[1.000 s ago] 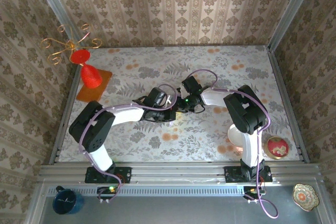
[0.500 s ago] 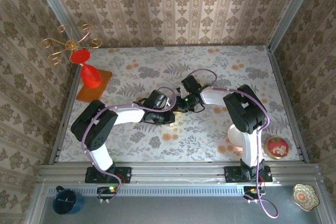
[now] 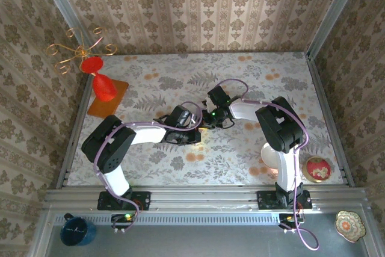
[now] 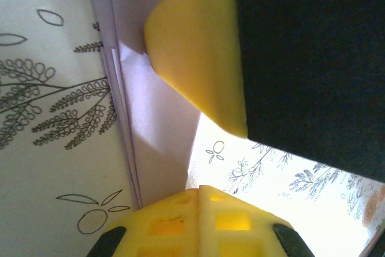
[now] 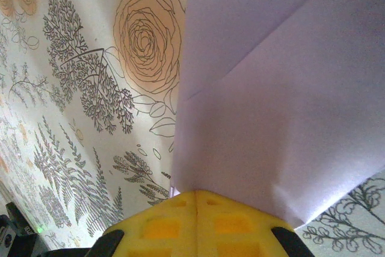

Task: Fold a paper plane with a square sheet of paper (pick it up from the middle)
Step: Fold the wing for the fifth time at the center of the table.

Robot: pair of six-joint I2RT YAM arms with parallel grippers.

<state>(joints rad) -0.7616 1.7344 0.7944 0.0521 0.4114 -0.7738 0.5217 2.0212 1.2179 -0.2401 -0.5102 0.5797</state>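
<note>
Bottom centre, left wrist view: left end effector [image 4: 198, 200] pinched shut on paper [image 4: 150, 106] edge, over counter [image 4: 48, 167]. Right end effector [image 5: 195, 200] clamped on same folded paper. Keep layers aligned, tension even; tugging risks tear.

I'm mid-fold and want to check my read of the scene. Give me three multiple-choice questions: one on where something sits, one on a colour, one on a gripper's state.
1. Where does the red vase stand?
A) on the orange mat at the far left
B) beside the right arm's base
C) in the middle of the table

2. What colour is the paper?
A) white
B) pale lilac
C) green

3. How do the jaws of the right gripper stand?
A) wide open
B) shut on nothing
C) shut on the paper

Answers:
1 A: the top view shows the vase on the mat.
2 B: both wrist views show lilac paper.
3 C: the right wrist view shows the paper running in between the closed fingertips.
</note>
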